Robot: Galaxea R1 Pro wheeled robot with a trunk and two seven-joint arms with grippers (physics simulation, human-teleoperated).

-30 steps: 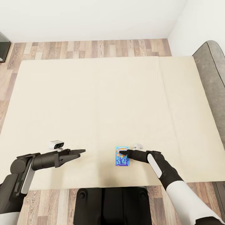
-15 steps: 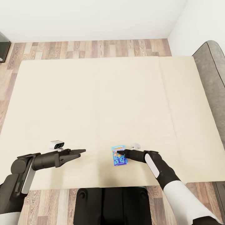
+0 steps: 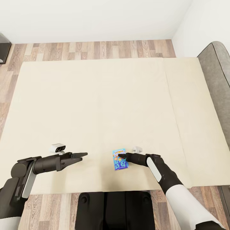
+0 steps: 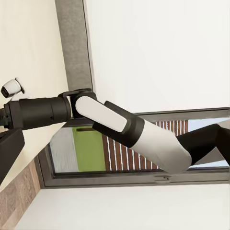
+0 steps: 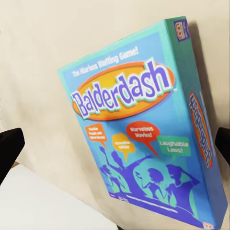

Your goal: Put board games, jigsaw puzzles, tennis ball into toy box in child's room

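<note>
Right end effector (image 3: 120, 156): over the bed, tips at the upper part of the board game box; fingers seen at opposite edges of the right wrist view, spread wide with the box between them, not closed on it. Contact with the box not determinable.

Board game (image 5: 143, 129): blue "Balderdash" box, flat on the cream bed cover (image 3: 95, 105), face up, near the robot-side edge of the bed, just beside the right forearm (image 3: 156, 166). Not in the toy box.

Left end effector (image 3: 81, 155): held level above the bed cover, well apart from the box, carrying nothing; fingers spread wide apart.

Risks, judged:
- Box lies flat and broad; fingers closing across the face instead of the edges likely to slide off.
- Soft cover may give under downward pressure, tilting the box or burying a finger in fabric.
- Grip at one end only may let the box swing or slip on lifting.

Surroundings: wood floor (image 3: 95, 49) beyond the bed; grey upholstered headboard (image 3: 217, 80) at the right; white wall (image 3: 95, 16) behind; window (image 4: 143, 148) seen in the left wrist view. Nothing stands between the right end effector and the box.
</note>
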